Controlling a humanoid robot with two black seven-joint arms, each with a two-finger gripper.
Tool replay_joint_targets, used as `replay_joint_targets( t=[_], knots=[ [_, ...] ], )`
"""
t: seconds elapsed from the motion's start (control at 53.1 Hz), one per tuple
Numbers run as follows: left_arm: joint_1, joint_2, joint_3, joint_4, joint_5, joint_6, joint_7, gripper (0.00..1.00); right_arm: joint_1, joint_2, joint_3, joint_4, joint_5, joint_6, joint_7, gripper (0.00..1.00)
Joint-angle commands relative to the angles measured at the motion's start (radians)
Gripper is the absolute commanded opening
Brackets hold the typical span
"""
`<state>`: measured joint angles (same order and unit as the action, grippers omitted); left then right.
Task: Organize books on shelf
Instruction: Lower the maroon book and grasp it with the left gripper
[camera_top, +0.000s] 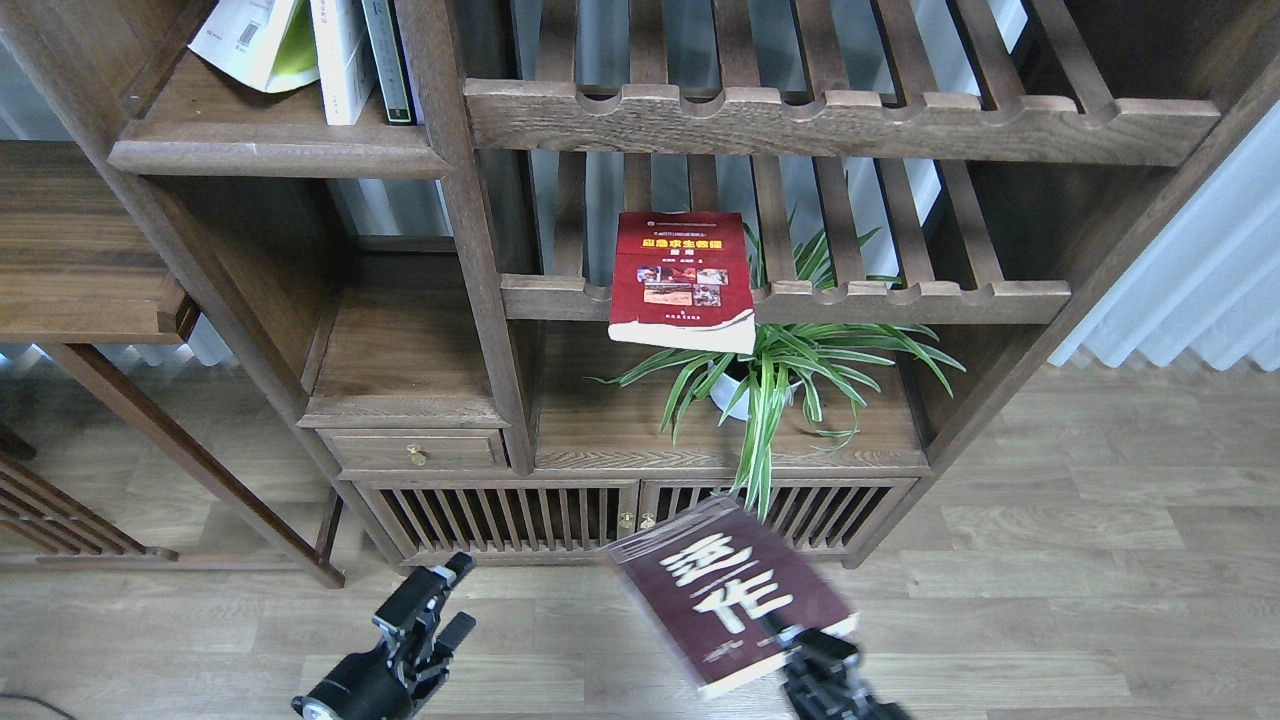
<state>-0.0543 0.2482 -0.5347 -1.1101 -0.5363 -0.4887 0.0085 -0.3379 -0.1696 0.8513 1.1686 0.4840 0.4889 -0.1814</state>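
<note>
The right gripper (800, 640) pinches the lower edge of a thick dark maroon paperback with large white characters (730, 590), holding it tilted and face-up low in front of the dark brown wooden bookcase (the book looks slightly blurred). The left gripper (445, 605) hangs low at the left with its two black fingers spread apart and nothing between them. A red paperback with a yellow title and small photos (683, 280) lies flat on the lower slatted rack with a notched front rail (900, 298), its near end jutting past the rail above a green spider plant in a white pot (770, 375). At upper left, a yellow-green and white book (258, 40) leans against thin white and dark upright books (360, 60) on the solid plank shelf with a rounded front edge (270, 150)
</note>
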Motion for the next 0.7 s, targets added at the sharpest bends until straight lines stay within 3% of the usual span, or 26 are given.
replay_joint_targets(
  t=[0.0,0.339,0.415,0.471,0.509,0.546,0.678],
  knots=[
    [-0.002,0.0,0.025,0.003,0.002,0.0,0.001,0.97,-0.03,0.047,-0.004,0.005,-0.044,0.0,0.0,0.04],
    [-0.015,-0.015,0.051,0.058,0.004,0.0,0.001,0.9,-0.119,0.122,-0.034,0.042,-0.146,0.0,-0.001,0.04],
    [-0.016,-0.035,0.055,0.079,0.002,0.0,-0.001,0.77,-0.125,0.119,-0.046,0.043,-0.174,0.0,-0.001,0.04],
    [-0.016,-0.047,0.053,0.09,0.001,0.0,0.001,0.51,-0.125,0.119,-0.046,0.043,-0.176,0.0,-0.001,0.05],
    [-0.015,-0.05,0.05,0.093,-0.002,0.0,-0.002,0.2,-0.127,0.117,-0.044,0.043,-0.176,0.0,-0.001,0.05],
    [-0.015,-0.056,0.05,0.096,-0.005,0.0,-0.002,0.03,-0.127,0.116,-0.046,0.043,-0.176,0.0,-0.001,0.05],
    [-0.035,-0.081,0.058,0.096,0.01,0.0,0.01,0.04,-0.136,0.113,-0.054,0.043,-0.176,0.0,-0.001,0.04]
  ],
)
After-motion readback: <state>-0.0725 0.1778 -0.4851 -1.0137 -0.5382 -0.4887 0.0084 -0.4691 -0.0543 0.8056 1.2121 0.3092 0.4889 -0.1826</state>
